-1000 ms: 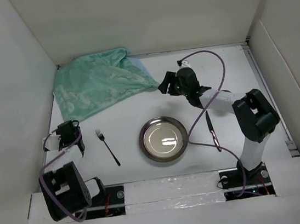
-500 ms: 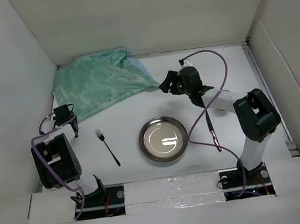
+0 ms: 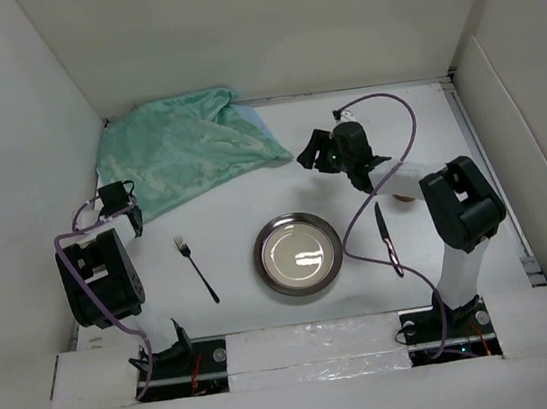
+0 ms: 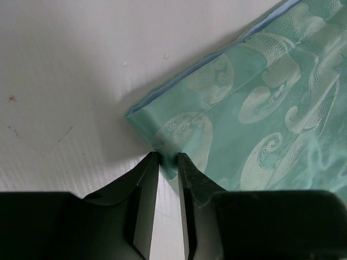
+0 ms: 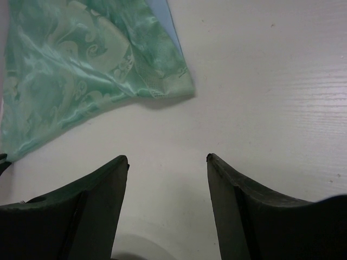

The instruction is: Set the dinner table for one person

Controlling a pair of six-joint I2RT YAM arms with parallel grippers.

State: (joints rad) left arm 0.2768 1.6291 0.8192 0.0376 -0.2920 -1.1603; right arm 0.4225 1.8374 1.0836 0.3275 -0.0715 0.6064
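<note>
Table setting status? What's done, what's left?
Done: plate centred, fork to its left, knife to its right. In hand: left pincer, nearly shut, at a corner of the teal cloth; right pincer open short of another corner. Left: cloth crumpled far-left, not laid out.

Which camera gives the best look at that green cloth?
The top view: the whole cloth shows there, rumpled, at the far left. The left wrist view shows only one folded corner, close up. The right wrist view shows another corner.
</note>
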